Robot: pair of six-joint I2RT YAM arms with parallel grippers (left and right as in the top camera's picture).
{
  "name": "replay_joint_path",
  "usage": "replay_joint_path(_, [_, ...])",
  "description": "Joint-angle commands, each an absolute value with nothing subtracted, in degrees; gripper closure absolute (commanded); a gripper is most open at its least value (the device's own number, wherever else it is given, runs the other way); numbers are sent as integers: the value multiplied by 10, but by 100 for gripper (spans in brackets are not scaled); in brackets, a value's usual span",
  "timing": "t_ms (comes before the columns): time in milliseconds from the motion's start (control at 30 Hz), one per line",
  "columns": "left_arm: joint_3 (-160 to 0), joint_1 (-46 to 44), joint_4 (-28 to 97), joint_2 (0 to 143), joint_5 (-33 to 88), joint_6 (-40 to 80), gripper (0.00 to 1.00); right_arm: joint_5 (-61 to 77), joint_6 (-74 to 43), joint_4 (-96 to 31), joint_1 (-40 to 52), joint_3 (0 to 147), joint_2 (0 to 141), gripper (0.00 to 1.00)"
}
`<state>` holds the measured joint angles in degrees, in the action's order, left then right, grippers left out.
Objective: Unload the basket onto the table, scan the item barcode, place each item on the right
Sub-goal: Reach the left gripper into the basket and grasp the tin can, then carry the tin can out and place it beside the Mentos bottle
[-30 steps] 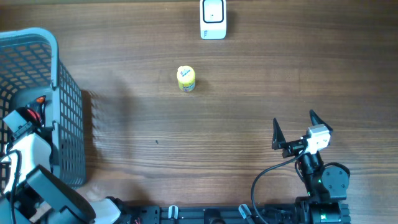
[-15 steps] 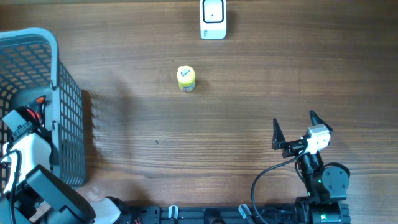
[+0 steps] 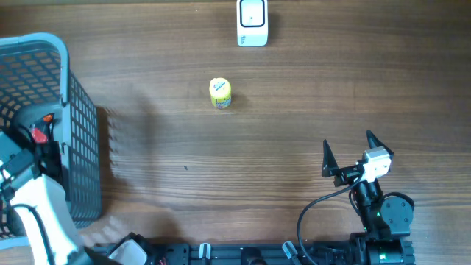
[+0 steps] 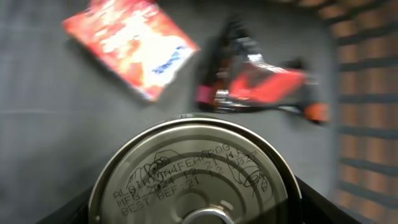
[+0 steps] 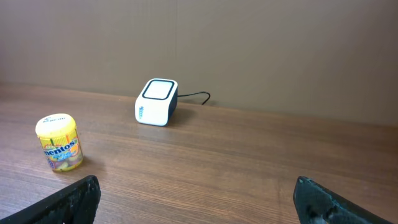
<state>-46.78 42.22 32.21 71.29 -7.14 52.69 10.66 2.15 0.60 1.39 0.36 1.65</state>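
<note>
left gripper (image 4: pixel 194 210) clamped on a tin can (image 4: pixel 196 177), lid toward its camera, inside the grey basket (image 3: pixel 82 147) at the left edge | right gripper (image 3: pixel 346 140) spread wide, empty, near right | scanner (image 3: pixel 252 22) far centre | yellow Mentos tub (image 3: pixel 220 93) nearer, slightly left of it

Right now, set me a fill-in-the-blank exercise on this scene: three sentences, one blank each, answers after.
1. The Mentos tub standing on the table, well away from the basket, is ___ in colour.
2. The right gripper rests with its jaws ___ and nothing between them.
3. In the left wrist view, the packet lying beyond the can is ___.

Missing words: yellow; open; red.
</note>
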Motion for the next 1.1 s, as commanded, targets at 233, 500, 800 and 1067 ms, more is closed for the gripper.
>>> replay_joint_path(233, [-630,423,319,574,127,531,40,103,14,8,14,3,14,0])
replay_joint_path(500, [-687,404,226,574,333,597,43,103,14,8,14,3,14,0])
replay_joint_path(800, [-687,165,178,603,303,563,41,103,14,8,14,3,14,0])
replay_joint_path(1067, [-687,-47,178,691,294,462,41,103,13,8,14,3,14,0])
